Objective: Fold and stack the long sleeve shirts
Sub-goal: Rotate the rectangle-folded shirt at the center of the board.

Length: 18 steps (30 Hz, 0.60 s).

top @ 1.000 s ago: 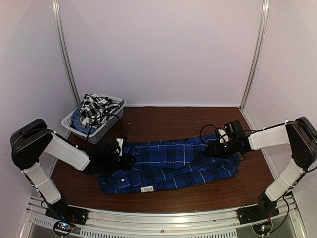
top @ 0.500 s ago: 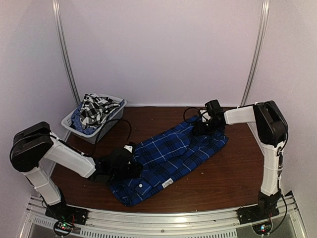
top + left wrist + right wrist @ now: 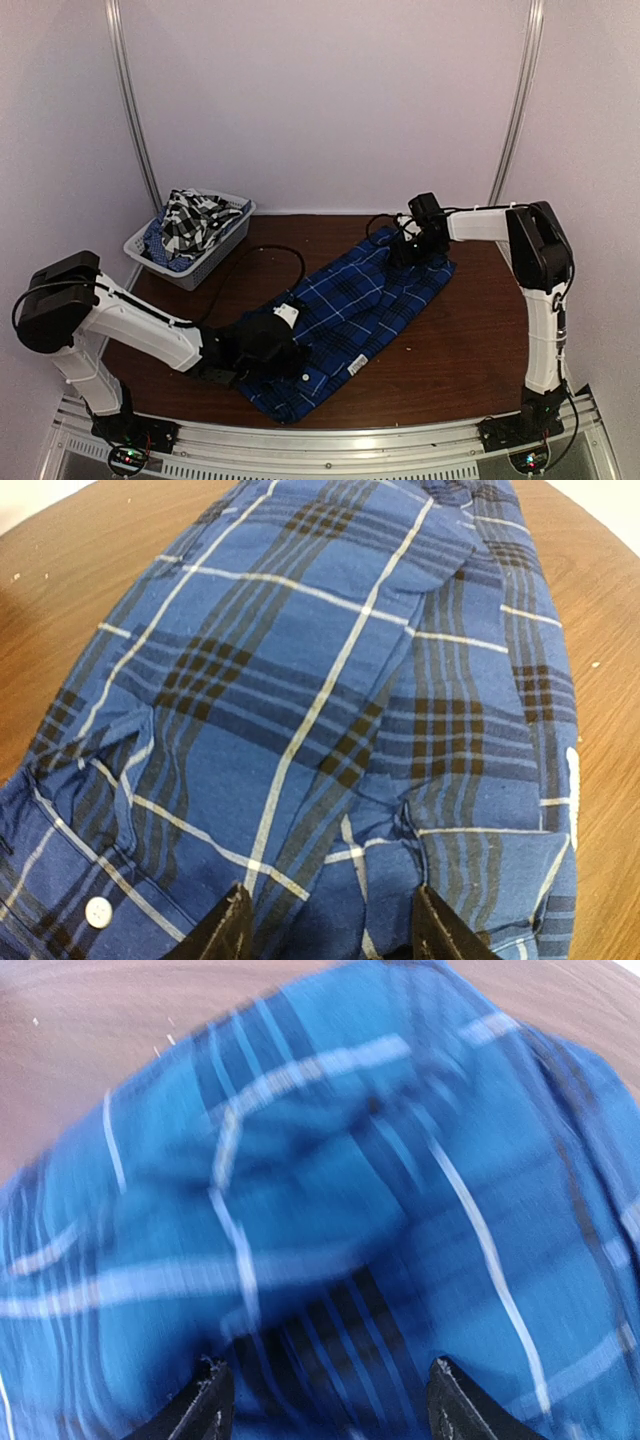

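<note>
**Top view:** the blue plaid shirt (image 3: 350, 310) lies diagonally on the worktop (image 3: 470, 340). The left gripper (image 3: 270, 345) is at its near end and the right gripper (image 3: 410, 245) at its far end. The black-and-white shirt (image 3: 190, 215) is heaped in the basket (image 3: 215, 255), far left.

**Left wrist:** the gripper stands partly open astride bunched cloth beside a button. Cannot tell whether it pinches.

**Right wrist:** blurred. The gripper is likewise apart with cloth between; hold not confirmed.

**Handling (judgement):** light, limp fabric that sags, creases and slides on wood. Best taken at collar, shoulder seams or hem corners, pinching all layers.
</note>
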{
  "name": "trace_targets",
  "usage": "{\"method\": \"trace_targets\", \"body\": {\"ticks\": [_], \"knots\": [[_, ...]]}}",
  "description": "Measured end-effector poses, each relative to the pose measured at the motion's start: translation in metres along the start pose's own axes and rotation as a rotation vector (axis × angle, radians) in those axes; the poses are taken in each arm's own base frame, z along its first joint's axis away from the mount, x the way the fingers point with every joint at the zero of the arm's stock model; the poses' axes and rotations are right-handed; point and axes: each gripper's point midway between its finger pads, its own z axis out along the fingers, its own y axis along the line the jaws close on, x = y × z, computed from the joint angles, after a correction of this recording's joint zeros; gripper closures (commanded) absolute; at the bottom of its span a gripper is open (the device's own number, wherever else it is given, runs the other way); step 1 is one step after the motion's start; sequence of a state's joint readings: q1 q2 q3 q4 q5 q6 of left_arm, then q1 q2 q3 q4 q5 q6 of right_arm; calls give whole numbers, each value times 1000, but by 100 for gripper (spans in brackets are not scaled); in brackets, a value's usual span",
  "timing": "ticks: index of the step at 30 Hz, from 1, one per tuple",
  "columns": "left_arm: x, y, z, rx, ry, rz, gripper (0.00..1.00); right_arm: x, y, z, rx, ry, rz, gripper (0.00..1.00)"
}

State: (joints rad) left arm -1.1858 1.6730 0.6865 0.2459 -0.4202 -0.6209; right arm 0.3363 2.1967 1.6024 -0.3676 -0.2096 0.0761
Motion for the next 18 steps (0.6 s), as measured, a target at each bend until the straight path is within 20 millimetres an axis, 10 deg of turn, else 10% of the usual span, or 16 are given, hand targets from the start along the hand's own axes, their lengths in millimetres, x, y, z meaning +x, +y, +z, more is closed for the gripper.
{"method": "trace_targets", "body": {"ticks": [9,18], "knots": [[-39,-3,-16,2,-118,27,35,-15,23,-75,0,-99,-31,36],[-57,14,-23,-62,-166,-9,34,10,102,-47,-111,-37,-147,40]]}}
